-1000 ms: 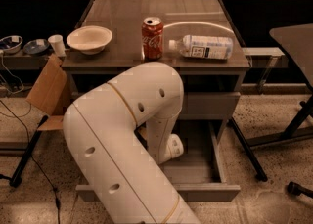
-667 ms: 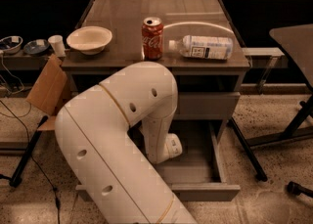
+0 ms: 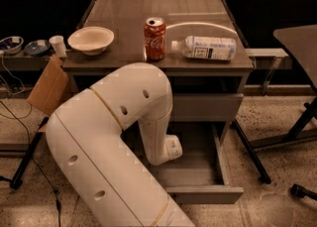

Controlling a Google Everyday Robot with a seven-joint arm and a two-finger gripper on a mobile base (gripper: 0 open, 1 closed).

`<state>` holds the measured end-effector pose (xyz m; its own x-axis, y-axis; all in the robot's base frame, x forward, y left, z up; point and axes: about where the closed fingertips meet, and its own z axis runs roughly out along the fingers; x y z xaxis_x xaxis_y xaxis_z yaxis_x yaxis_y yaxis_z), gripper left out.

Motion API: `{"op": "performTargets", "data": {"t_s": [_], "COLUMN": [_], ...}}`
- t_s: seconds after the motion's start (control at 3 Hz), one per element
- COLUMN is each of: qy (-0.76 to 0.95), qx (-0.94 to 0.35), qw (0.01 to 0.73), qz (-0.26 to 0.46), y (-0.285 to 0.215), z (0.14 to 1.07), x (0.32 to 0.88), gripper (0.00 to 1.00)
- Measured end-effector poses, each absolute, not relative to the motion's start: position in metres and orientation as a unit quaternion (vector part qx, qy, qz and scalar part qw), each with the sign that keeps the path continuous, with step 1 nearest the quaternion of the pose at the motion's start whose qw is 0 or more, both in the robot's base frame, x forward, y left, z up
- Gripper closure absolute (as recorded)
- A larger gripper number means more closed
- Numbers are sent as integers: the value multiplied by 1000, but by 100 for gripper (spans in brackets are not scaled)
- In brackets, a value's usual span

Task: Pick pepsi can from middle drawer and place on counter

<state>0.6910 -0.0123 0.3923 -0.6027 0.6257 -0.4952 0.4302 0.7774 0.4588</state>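
Middle drawer (image 3: pixel 206 194), end effector hidden inside

White Coca-Cola script on the red can (image 3: pixel 155 40), print on the label of the bottle (image 3: pixel 208 48) too small to read, gripper hidden behind the arm (image 3: pixel 114 137) at the open drawer (image 3: pixel 204 192).

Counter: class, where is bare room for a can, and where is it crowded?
Bare: back half of the counter, behind the bowl, Coca-Cola can and lying bottle. Crowded: the front strip. The gripper is hidden behind the arm reaching into the open drawer.
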Motion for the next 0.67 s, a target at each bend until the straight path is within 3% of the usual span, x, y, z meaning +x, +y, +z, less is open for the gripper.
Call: {"op": "performTargets", "data": {"t_s": [0.67], "qy": [892], "qx": [286], "qw": [328], "qz": [126], "y": [-9], "z": [388], "x": [693], "gripper": [0]}}
